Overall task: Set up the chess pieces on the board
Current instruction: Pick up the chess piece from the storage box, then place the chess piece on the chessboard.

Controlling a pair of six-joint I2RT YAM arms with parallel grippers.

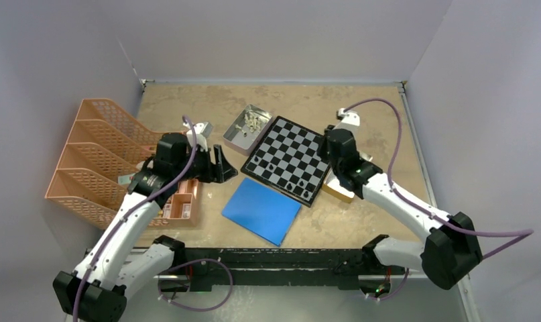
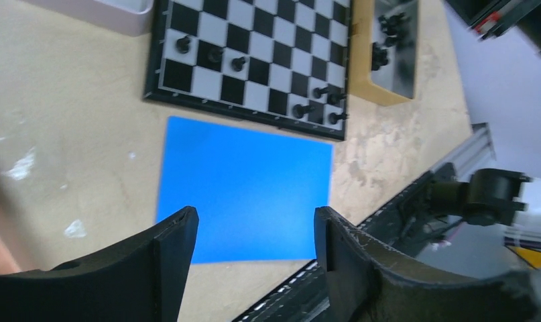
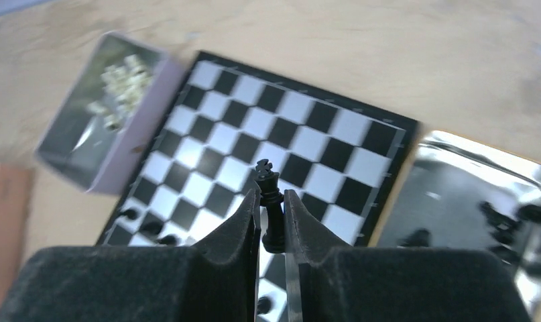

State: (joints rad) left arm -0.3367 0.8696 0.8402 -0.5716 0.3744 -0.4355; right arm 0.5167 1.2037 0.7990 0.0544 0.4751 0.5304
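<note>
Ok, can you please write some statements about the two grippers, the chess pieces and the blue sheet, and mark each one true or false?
1. The right gripper is shut on a black chess piece. True.
2. The left gripper is shut on a cream piece. False: it is open and holds nothing.
3. The blue sheet lies on top of the board. False: it lies on the table beside the board.
4. A few black pieces already stand on the board. True.
5. The cream pieces stand on the board. False: they lie in a tin beside it.
</note>
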